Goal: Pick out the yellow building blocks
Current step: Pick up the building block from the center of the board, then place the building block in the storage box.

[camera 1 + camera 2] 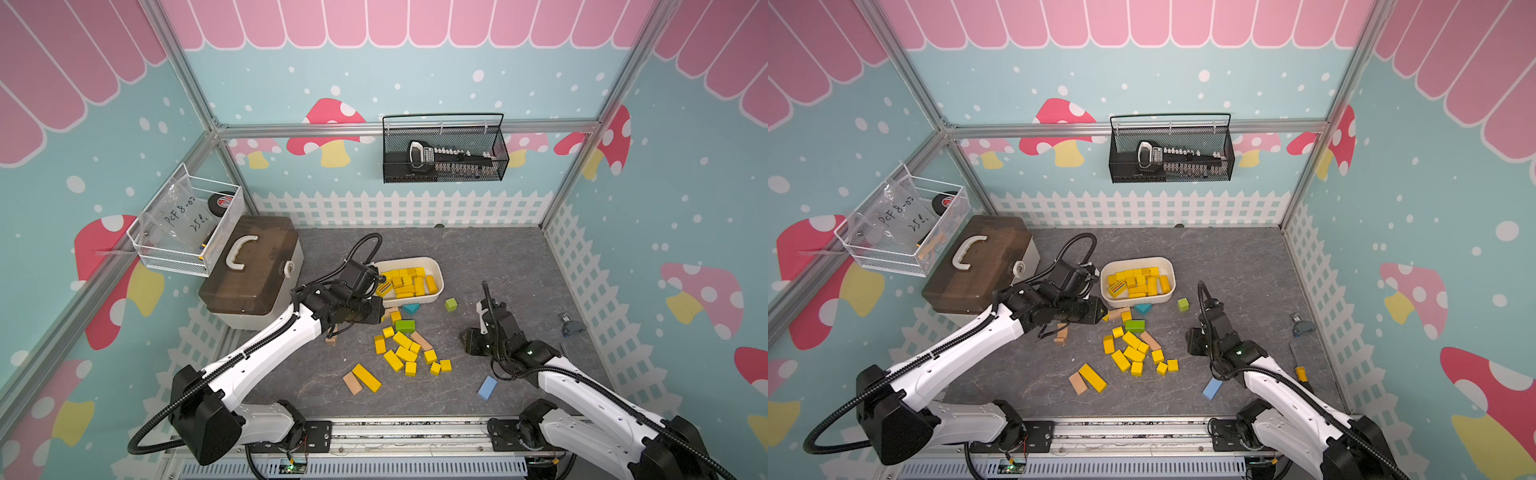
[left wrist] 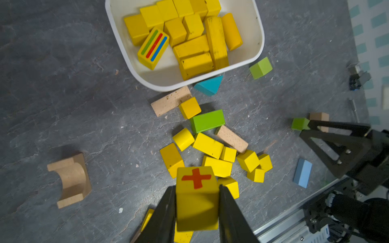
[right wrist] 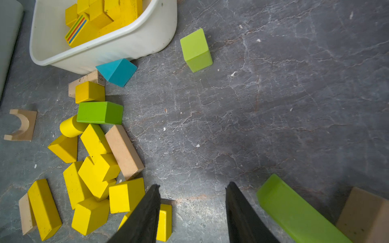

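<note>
The left claw is gripping a yellow block with a red cross, holding it over the grey table. The right claw is hanging open over bare table, gripping nothing. Many yellow building blocks are lying in a white tub. More loose yellow blocks are lying scattered on the table just in front of the tub.

Yellow building blocks: painted wood, smooth, satin sheen. Red-cross yellow block: same paint, cross matt red. Tan blocks: bare wood, matt, speckled grain. White tub: smooth plastic, slight gloss. Tabletop: grey, matt, stone-veined.
</note>
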Robot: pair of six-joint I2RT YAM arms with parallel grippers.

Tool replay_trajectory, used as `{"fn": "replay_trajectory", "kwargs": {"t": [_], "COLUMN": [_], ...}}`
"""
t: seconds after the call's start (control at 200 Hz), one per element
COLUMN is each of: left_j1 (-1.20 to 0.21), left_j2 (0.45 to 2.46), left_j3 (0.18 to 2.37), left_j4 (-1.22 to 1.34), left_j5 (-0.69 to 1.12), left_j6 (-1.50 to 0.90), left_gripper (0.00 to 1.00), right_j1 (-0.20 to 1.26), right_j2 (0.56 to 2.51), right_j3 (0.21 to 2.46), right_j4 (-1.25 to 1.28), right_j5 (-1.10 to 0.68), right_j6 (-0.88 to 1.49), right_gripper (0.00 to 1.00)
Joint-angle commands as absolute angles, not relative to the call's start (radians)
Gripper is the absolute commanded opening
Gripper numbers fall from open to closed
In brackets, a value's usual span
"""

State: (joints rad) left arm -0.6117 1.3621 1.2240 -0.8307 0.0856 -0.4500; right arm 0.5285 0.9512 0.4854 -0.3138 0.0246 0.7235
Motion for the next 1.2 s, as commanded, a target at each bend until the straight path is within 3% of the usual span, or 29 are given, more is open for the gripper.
{"fn": "replay_trajectory", "kwargs": {"t": [0.0, 0.405, 0.836, 1.196], "left_j1": [-0.555, -0.478, -0.435, -0.437], "left_j2": [1.477, 1.915, 1.992, 1.968], "left_j3": [1.342, 1.71, 1.706, 1.688], "left_j4": [-0.856, -0.979, -0.965, -0.948], "left_j5": [0.173, 0.189, 0.18, 0.208], "left_j6": [-0.37, -0.198, -0.168, -0.178], "left_gripper": [0.32, 0.3, 0.31, 0.48], "right_j1": [0.516, 0.495, 0.494, 0.494], "right_j2": [0.958, 1.011, 1.056, 1.061], "right_j3": [0.484, 0.516, 0.534, 0.533], "right_j4": [-0.317, -0.287, -0.279, -0.28], "right_j5": [0.02, 0.055, 0.053, 0.057], "right_j6": [0.738, 0.782, 0.778, 0.788], "right_gripper": [0.5, 0.51, 0.51, 0.52]}}
